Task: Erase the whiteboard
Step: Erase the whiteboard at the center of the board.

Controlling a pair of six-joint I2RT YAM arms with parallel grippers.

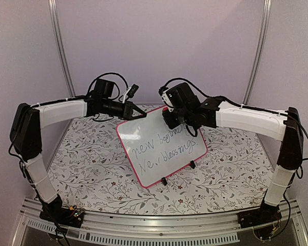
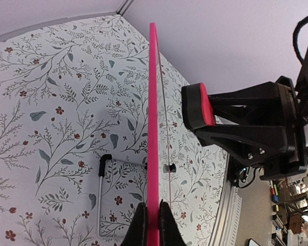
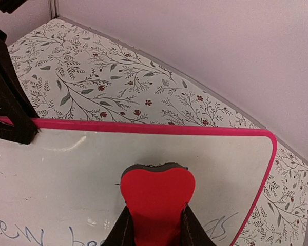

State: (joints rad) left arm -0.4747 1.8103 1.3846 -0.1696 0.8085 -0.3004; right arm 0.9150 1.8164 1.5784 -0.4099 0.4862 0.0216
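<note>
The whiteboard [image 1: 159,154] has a pink rim and stands tilted on black clip feet [image 1: 164,181], with dark handwriting across its lower half. My left gripper [image 1: 138,114] is shut on the board's top left rim. In the left wrist view the pink edge [image 2: 153,128] runs straight up from between the fingers of the left gripper [image 2: 153,218]. My right gripper [image 3: 156,225] is shut on a red heart-shaped eraser [image 3: 158,192], whose dark felt face is held just off the whiteboard [image 3: 220,159] near its top, above the writing. The eraser [image 2: 203,105] shows side-on in the left wrist view.
A floral cloth [image 1: 92,159] covers the table. A thin wire stand [image 2: 101,195] props the board from behind. The back wall is close behind both grippers. A metal rail [image 1: 159,225] runs along the near edge between the arm bases.
</note>
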